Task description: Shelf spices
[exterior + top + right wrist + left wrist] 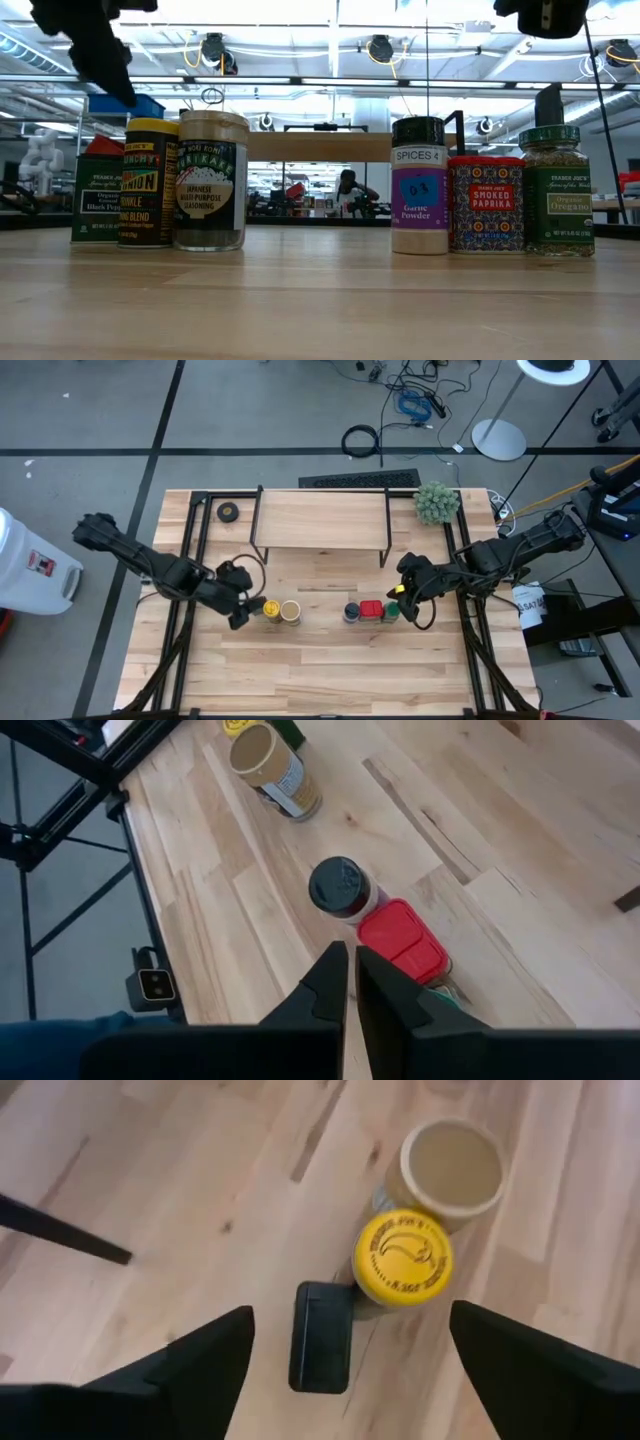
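Nearest us on the counter, our left end effector hangs wide open and empty over the yellow-lidded jar, which stands by the dark boxy tin and tan-lidded jar; our right end effector, nearly closed, holds nothing. We judge the jar light, rigid and slick, best pinched across its lid, neighbours crowding. Beyond stands the shelf, still bare.

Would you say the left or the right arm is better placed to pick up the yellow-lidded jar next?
Left, probably. The left gripper hovers open just beside the yellow-lidded jar, which sits between its fingers in its wrist view. The right gripper is shut over the other cluster.
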You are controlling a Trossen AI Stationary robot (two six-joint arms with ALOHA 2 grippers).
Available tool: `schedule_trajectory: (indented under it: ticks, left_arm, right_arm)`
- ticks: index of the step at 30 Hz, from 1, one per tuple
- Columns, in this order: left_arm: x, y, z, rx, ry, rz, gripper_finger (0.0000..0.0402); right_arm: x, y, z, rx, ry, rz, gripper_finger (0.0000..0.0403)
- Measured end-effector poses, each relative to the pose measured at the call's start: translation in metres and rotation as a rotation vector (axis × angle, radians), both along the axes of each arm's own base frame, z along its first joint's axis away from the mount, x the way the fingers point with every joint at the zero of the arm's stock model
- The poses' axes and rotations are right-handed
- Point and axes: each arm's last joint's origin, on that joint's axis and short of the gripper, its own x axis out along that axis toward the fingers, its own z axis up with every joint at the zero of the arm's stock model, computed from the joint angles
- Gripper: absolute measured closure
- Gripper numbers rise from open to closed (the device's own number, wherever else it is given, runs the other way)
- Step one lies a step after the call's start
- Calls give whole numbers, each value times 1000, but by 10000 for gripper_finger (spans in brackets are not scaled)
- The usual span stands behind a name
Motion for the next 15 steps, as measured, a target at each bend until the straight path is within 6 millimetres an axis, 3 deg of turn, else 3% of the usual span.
schedule_trajectory:
  ticks: [15]
  left_arm:
    - [12, -7, -17, -67, 81, 136, 59]
  right_arm:
    - [0, 2, 0, -93, -13, 131, 390]
